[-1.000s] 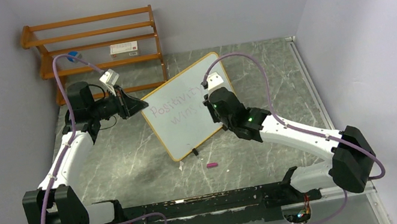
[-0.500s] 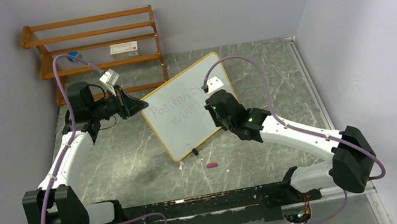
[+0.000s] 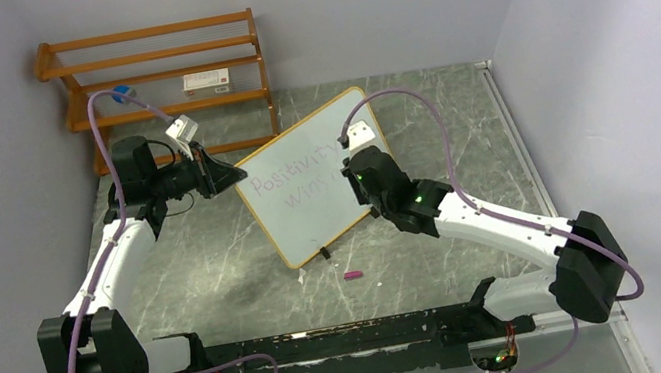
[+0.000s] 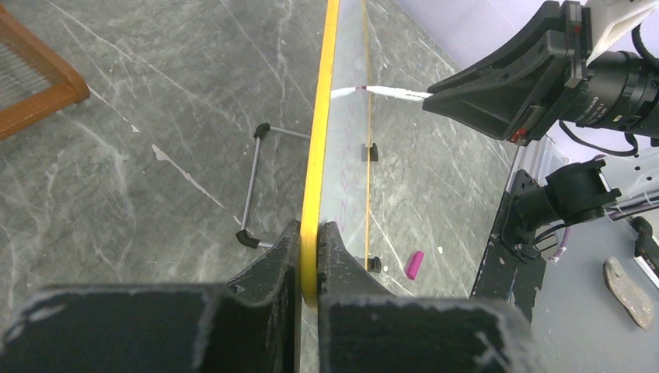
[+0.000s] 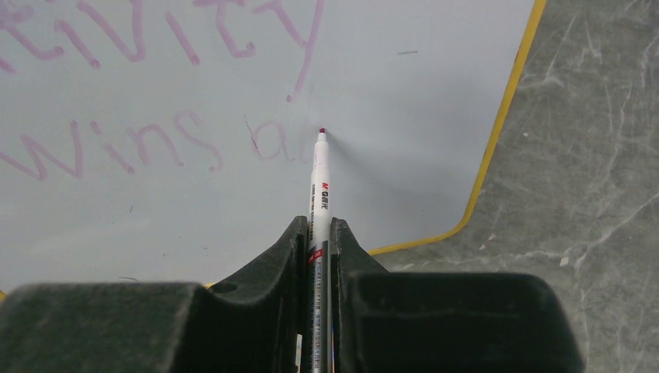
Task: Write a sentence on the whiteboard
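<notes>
The whiteboard (image 3: pixel 306 216) stands tilted on the floor, with a yellow-wood frame and black feet. My left gripper (image 3: pixel 228 175) is shut on its upper left edge, and the frame (image 4: pixel 321 116) sits between the jaws (image 4: pixel 309 242). The sentence (image 3: pixel 289 175) is in thin purple letters: "Positivity" above, "wins" (image 5: pixel 116 148) below, then a faint letter (image 5: pixel 272 144). My right gripper (image 3: pixel 357 174) is shut on a white marker (image 5: pixel 320 183). The marker's tip meets the board face just right of that last letter. From the left wrist the marker (image 4: pixel 385 92) pokes out of the right gripper (image 4: pixel 435 99) against the board.
A pink marker cap (image 3: pixel 353 274) lies on the grey marble floor in front of the board, also in the left wrist view (image 4: pixel 414 265). A wooden shelf rack (image 3: pixel 156 74) with a small box (image 3: pixel 207 81) stands behind the left arm. Walls close in left, back and right.
The right gripper has shifted slightly over the board with the marker, on the second line. The left gripper and the board have not moved.
</notes>
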### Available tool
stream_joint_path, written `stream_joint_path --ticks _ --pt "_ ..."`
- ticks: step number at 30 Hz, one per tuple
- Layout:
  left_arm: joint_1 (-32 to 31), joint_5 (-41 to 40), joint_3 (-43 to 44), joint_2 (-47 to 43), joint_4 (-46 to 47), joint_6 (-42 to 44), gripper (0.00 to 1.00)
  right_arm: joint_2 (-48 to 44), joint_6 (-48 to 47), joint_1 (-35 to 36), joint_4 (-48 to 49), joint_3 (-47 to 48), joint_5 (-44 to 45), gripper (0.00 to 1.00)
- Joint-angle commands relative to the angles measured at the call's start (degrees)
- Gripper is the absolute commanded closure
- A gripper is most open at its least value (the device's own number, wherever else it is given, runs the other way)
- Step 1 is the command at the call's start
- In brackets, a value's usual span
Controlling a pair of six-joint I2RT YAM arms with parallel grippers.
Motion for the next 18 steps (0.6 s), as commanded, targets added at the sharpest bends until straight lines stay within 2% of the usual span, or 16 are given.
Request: stream_joint_path --ticks 1,18 --pt "-0.9 -2.6 0.4 1.0 -2.1 5.5 0.95 -1.5 -1.3 -0.9 3.3 1.9 1.1 1.0" --pt "-0.9 -2.4 0.3 1.1 -2.1 5.5 0.95 1.0 -2.4 -2.9 4.9 3.9 -1.6 1.0"
